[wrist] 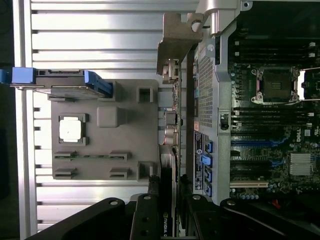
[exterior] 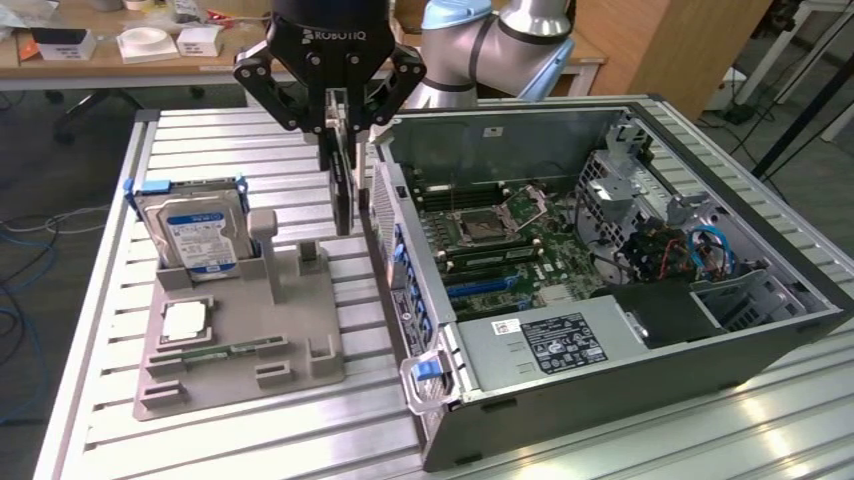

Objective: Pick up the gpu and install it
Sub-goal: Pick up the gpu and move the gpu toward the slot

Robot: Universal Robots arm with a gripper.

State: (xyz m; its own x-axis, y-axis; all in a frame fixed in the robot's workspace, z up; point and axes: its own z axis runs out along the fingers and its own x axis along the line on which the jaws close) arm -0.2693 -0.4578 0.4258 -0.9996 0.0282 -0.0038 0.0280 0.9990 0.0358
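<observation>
Gpu (exterior: 346,190), a thin dark circuit card with a silver bracket, hangs upright between the grey plastic parts tray (exterior: 234,352) and the open black computer case (exterior: 601,400). Black fingers (exterior: 328,118) clamp its top edge, probably to bring it in edge-first.

ribbed silver aluminium work table (exterior: 227,440) in the foreground, light glare on its slats at the exterior view's right. behind it, long light wooden desk (exterior: 114,66) cluttered with small white boxes (exterior: 147,42). tall brown wooden cabinet (exterior: 681,45) at back right. dark grey floor (exterior: 54,140) at left, blue cables (exterior: 16,330) on it.
</observation>
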